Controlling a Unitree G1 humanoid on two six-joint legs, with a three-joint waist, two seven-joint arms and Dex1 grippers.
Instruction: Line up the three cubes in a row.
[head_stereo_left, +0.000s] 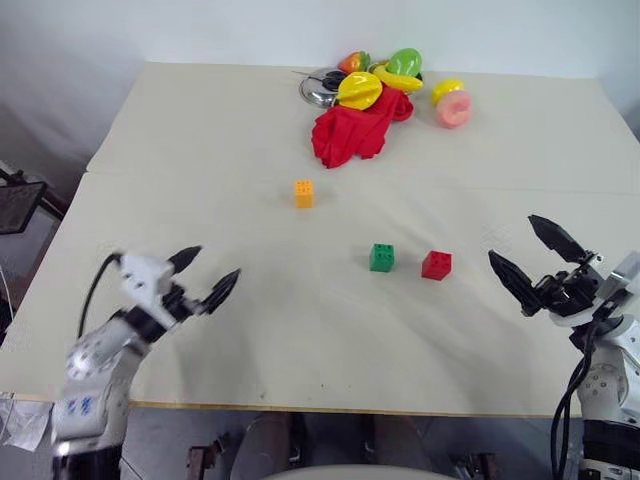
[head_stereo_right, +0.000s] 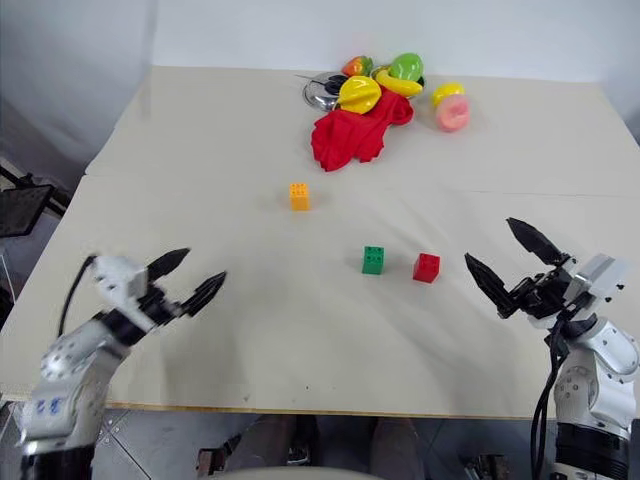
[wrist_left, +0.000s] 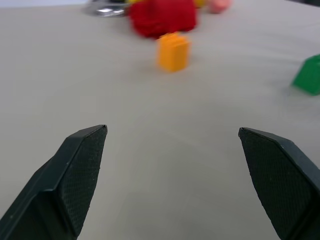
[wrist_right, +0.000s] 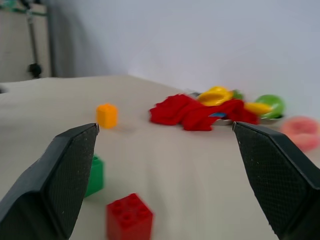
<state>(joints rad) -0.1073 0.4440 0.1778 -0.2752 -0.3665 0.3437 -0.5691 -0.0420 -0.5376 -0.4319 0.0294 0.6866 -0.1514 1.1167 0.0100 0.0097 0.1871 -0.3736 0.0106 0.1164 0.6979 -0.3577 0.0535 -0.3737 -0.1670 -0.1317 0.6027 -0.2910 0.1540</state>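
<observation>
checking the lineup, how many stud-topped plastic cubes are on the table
3: orange-yellow plastic cube alone, nearer the red cloth; green plastic cube and red plastic cube side by side, apart.

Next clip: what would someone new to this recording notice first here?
Probably the red cloth heaped at the table's far edge with bright toy fruits on and around it. Then three cubes on the bare table: orange set apart farther back, green and red side by side nearer. The left pincer and right pincer flank them, both open.

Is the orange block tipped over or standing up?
Standing up: the orange-yellow cube sits flat on the table, studs facing up.
</observation>
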